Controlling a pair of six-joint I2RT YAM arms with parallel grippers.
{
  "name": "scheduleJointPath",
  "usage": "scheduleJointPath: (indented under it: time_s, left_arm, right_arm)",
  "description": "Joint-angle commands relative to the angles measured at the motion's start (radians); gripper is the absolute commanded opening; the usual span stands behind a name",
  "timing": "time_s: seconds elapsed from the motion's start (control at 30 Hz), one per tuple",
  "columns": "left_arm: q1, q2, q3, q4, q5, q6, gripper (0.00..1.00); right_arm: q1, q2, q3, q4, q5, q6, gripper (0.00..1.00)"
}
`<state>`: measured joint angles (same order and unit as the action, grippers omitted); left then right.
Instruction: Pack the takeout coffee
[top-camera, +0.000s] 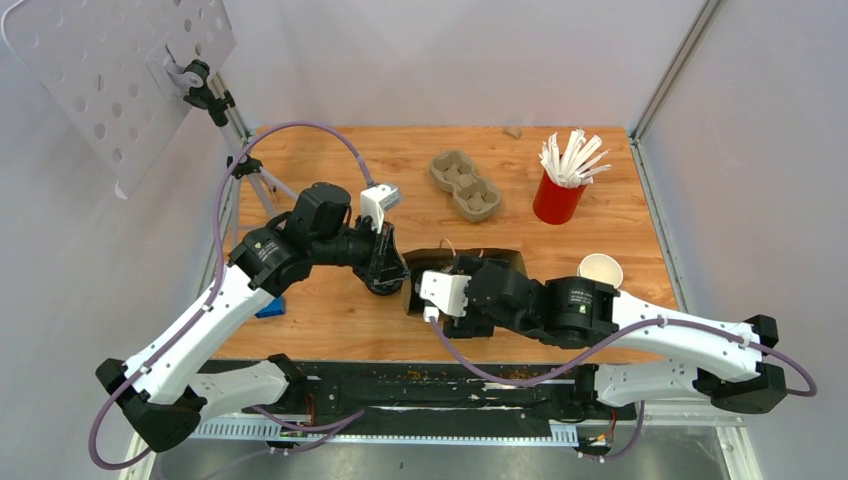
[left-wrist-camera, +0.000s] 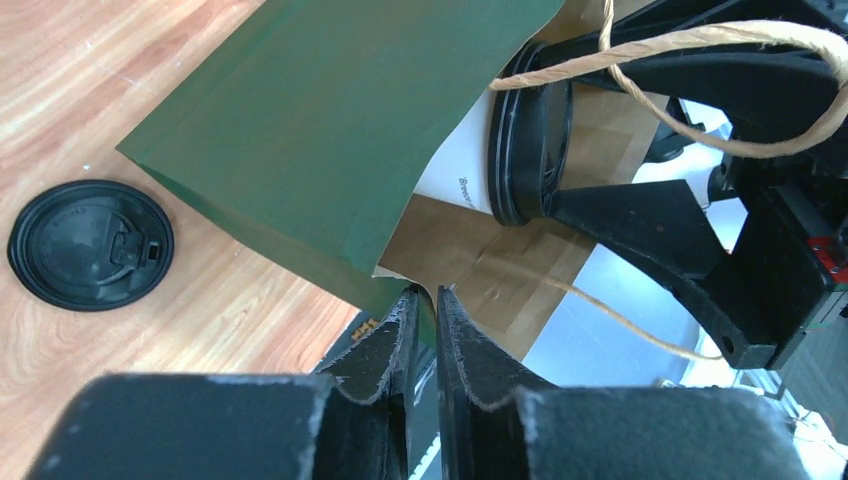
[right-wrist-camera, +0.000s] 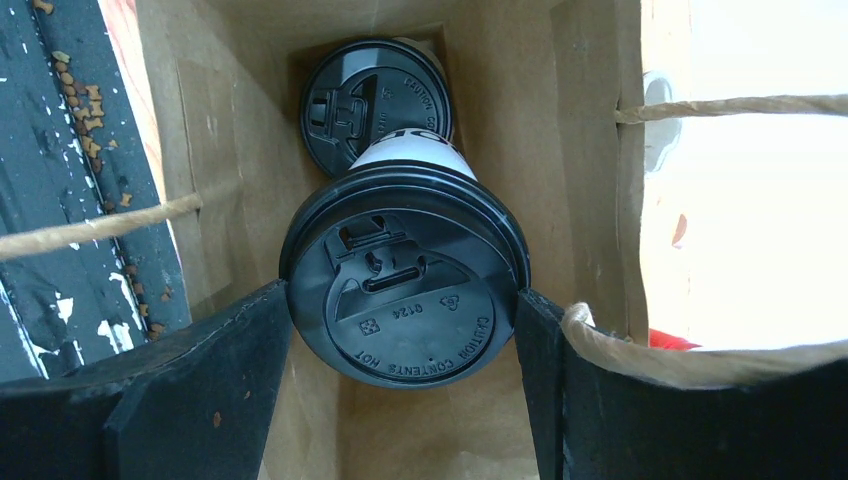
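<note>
A dark green paper bag (top-camera: 492, 258) with a brown inside and twine handles lies between my arms. My left gripper (left-wrist-camera: 425, 297) is shut on the bag's rim (left-wrist-camera: 400, 285); it also shows in the top view (top-camera: 384, 270). My right gripper (right-wrist-camera: 403, 312) reaches into the bag, shut on a white takeout coffee cup with a black lid (right-wrist-camera: 405, 300). That cup also shows in the left wrist view (left-wrist-camera: 470, 165). The second lidded cup (right-wrist-camera: 375, 100) sits deeper in the bag, behind the held one. In the top view my right gripper (top-camera: 430, 300) is mostly hidden under its wrist.
A loose black lid (left-wrist-camera: 90, 245) lies on the wooden table left of the bag. An open white paper cup without a lid (top-camera: 600, 270) stands right of the bag. The grey pulp carrier (top-camera: 465, 185) and the red cup of stirrers (top-camera: 558, 195) stand at the back.
</note>
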<state>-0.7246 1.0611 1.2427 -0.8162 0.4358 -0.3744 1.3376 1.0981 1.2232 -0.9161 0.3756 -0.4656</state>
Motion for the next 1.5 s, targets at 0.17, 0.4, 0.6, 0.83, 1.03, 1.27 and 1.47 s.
scheduleJointPath:
  time_s: [0.17,0.4,0.6,0.83,1.03,1.27,1.47]
  left_arm:
    - [0.002,-0.015,-0.032,0.146,0.012,0.088,0.16]
    - [0.002,-0.017,-0.053,0.170,-0.002,0.089,0.22]
    - [0.002,-0.040,-0.045,0.044,-0.046,0.078,0.40]
    - [0.002,-0.083,-0.085,0.013,-0.032,0.042,0.50]
    - [0.002,-0.074,-0.104,0.019,-0.051,0.042,0.52]
    - [0.002,-0.065,-0.102,0.006,-0.065,0.068,0.46]
    - [0.002,-0.066,-0.108,0.009,-0.056,0.075,0.33]
  right_arm:
    - [0.009,0.017,-0.037,0.103,0.086,0.083,0.56]
    - [0.009,0.014,-0.077,0.172,0.130,0.097,0.55]
    - [0.009,0.019,-0.085,0.179,0.134,0.121,0.55]
    - [0.008,0.039,-0.077,0.193,0.123,0.103,0.56]
    - [0.009,0.053,-0.057,0.174,0.125,0.094,0.56]
    - [0.009,0.049,-0.034,0.150,0.140,0.090,0.56]
    - [0.008,0.027,-0.040,0.142,0.132,0.051,0.56]
